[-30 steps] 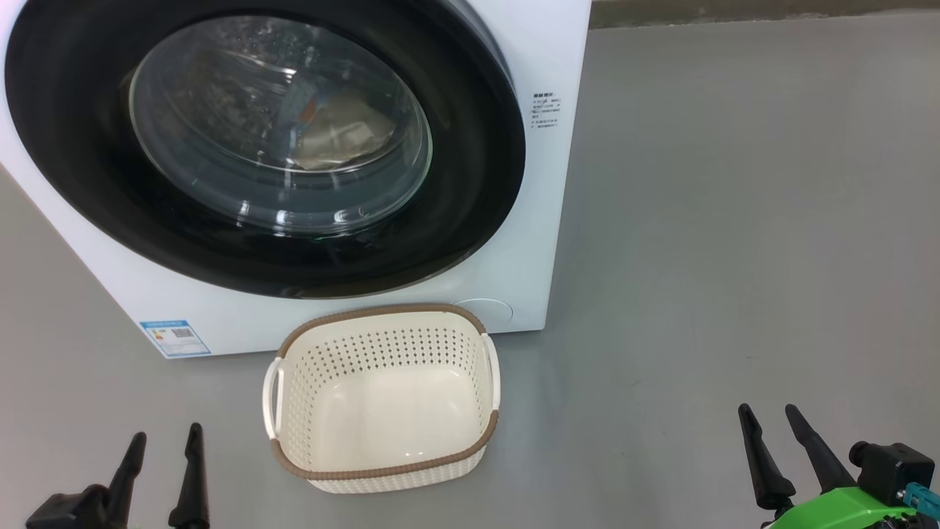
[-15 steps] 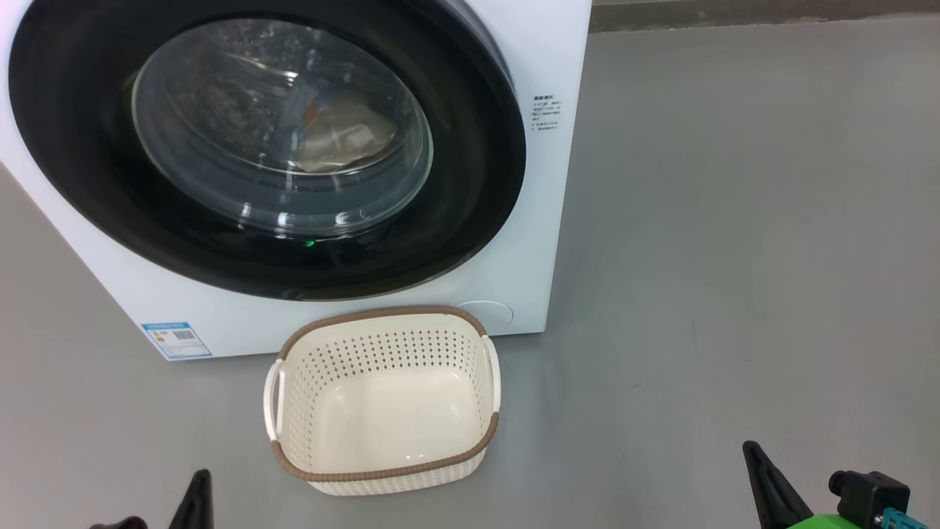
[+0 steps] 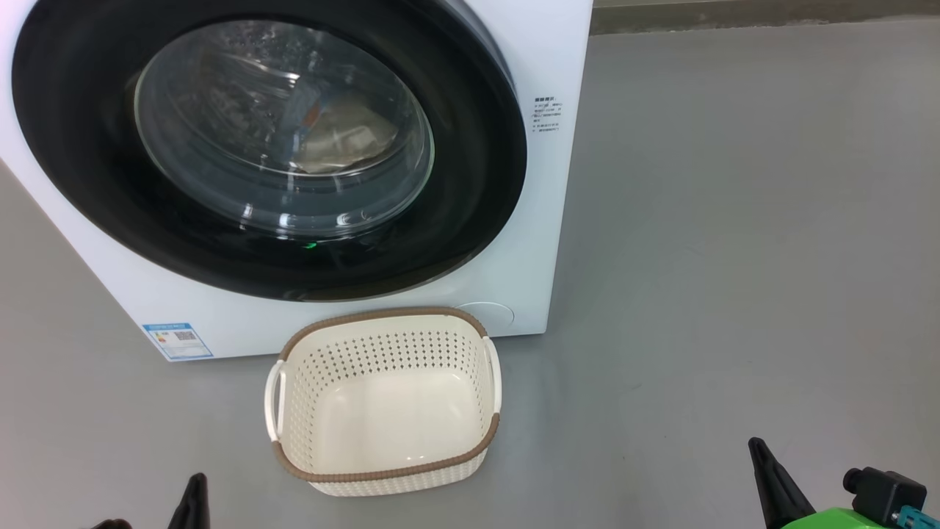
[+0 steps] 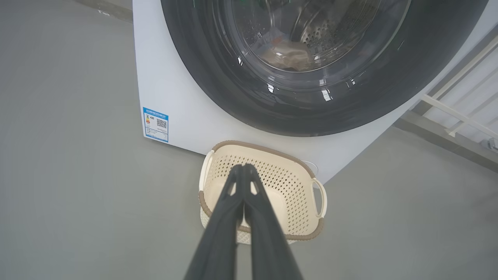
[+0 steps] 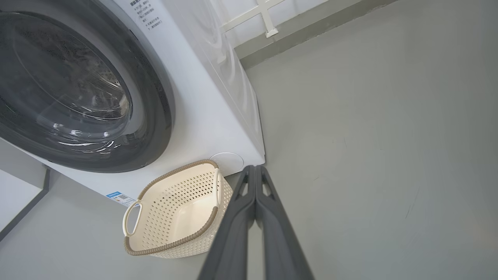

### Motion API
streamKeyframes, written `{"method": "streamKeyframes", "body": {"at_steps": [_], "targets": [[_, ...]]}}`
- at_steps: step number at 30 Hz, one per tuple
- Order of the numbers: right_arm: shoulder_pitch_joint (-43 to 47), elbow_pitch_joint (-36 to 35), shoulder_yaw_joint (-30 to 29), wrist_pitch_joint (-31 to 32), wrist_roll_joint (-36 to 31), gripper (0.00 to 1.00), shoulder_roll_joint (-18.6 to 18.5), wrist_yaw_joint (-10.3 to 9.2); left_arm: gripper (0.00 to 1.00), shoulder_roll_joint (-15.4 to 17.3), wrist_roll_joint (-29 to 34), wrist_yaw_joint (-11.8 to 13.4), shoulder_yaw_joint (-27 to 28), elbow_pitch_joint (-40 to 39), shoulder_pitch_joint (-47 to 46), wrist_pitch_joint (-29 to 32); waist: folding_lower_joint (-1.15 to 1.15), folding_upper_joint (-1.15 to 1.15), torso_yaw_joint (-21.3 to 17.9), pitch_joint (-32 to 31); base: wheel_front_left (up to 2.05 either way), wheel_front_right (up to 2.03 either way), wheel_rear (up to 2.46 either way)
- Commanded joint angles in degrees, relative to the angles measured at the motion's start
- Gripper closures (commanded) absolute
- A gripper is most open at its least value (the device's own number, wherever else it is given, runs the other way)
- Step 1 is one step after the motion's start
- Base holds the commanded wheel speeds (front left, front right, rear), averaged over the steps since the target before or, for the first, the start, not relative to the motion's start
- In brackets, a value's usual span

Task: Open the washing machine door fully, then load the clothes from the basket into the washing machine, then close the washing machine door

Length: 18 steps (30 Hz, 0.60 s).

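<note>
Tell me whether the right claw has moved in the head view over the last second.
Yes. Against the basket, which stays put before the washing machine, the right claw has drawn back toward the bottom edge, and it has shut.

Left gripper (image 4: 243,168), spread a second ago, now closed tip to tip; right gripper (image 5: 255,168) likewise. Both sit lower in head view.

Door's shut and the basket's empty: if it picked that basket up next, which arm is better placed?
Probably left: the left gripper, shut, points straight over the basket; the right gripper, also shut, aims past its side.
</note>
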Motion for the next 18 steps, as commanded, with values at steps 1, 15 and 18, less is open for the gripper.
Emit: {"method": "streamKeyframes", "body": {"at_steps": [1, 15, 18], "targets": [[-1.4, -1.7, -0.4, 0.3, 1.6, 1.00, -0.3, 0.01, 1.00, 0.8, -1.5, 0.0, 1.0, -1.6, -2.0, 0.2, -0.01, 0.00, 0.0, 0.0, 0.00, 0.00, 0.00], [-1.9, -2.8, -1.3, 2.6, 9.1, 1.00, 0.5, 0.02, 1.00, 0.2, -9.2, 0.0, 1.9, -2.1, -2.8, 2.5, -0.01, 0.00, 0.1, -0.2, 0.00, 0.00, 0.00], [-2.1, -3.1, -1.5, 3.2, 10.7, 1.00, 0.6, 0.02, 1.00, 0.1, -10.9, 0.0, 2.1, -2.2, -3.0, 3.0, -0.01, 0.00, 0.1, -0.2, 0.00, 0.00, 0.00]]}}
